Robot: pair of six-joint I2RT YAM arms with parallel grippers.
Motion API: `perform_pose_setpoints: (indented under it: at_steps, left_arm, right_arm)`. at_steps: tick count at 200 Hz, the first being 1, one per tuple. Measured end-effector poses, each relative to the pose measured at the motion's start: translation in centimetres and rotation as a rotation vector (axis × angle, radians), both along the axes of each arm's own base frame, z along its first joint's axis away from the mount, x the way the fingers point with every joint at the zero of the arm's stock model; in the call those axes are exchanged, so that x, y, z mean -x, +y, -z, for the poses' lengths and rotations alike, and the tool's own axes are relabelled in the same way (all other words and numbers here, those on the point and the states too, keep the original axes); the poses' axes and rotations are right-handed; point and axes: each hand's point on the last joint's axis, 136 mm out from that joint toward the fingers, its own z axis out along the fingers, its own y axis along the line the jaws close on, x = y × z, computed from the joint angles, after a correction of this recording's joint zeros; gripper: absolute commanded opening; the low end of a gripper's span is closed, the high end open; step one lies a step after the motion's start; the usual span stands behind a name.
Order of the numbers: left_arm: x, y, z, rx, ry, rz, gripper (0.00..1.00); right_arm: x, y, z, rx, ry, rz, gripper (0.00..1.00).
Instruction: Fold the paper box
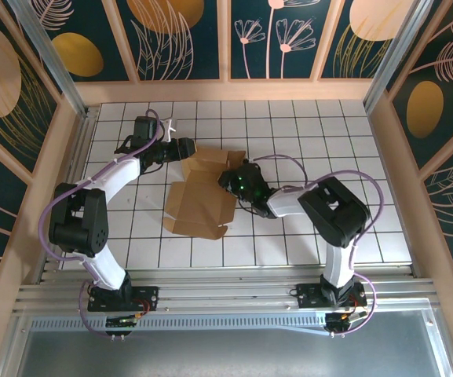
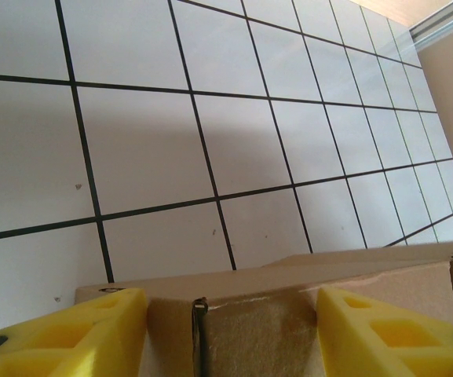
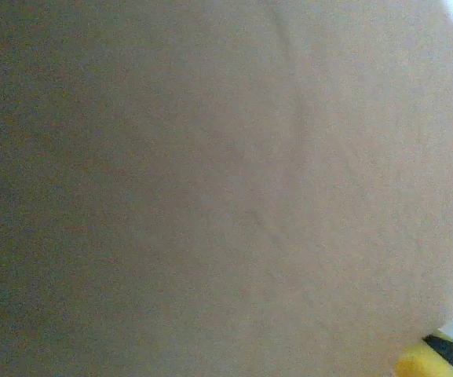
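You're mid-fold: the plain brown die-cut cardboard paper box (image 1: 201,200) lies at the surface's (image 1: 328,220) centre, left claw (image 1: 188,148) apart astride its 11 o'clock flap (image 2: 305,271), right claw (image 1: 232,180) at 2 o'clock, apart or together you cannot tell, so next probably tip that flap inward.

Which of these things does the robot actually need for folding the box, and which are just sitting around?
Part of the job:
cardboard box
left gripper, at the box's far edge
right gripper, over the cardboard

Just surroundings:
tiled table
patterned walls
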Motion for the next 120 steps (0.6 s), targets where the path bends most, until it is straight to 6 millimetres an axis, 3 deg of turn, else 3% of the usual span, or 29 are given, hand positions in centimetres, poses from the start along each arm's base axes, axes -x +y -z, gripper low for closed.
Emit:
perform_pose_setpoints:
  at_steps: [35, 61, 75, 96, 120]
  left_arm:
    - [0.0, 0.0, 0.0, 0.000, 0.000, 0.001, 0.57]
    - [0.0, 0.0, 0.0, 0.000, 0.000, 0.001, 0.57]
    - [0.0, 0.0, 0.0, 0.000, 0.000, 0.001, 0.57]
    - [0.1, 0.0, 0.1, 0.001, -0.002, 0.002, 0.57]
    - [0.1, 0.0, 0.1, 0.002, -0.005, 0.002, 0.57]
  right_arm:
    - [3.0, -0.2, -3.7, 0.018, -0.078, -0.087, 0.51]
    - [5.8, -0.2, -8.7, 0.015, -0.209, -0.208, 0.59]
    - [6.3, -1.1, -11.8, 0.034, -0.304, -0.230, 0.65]
    - [4.6, -5.1, -16.1, 0.106, -0.441, -0.168, 0.64]
    - [-0.2, -11.8, -17.3, 0.217, -0.486, -0.043, 0.55]
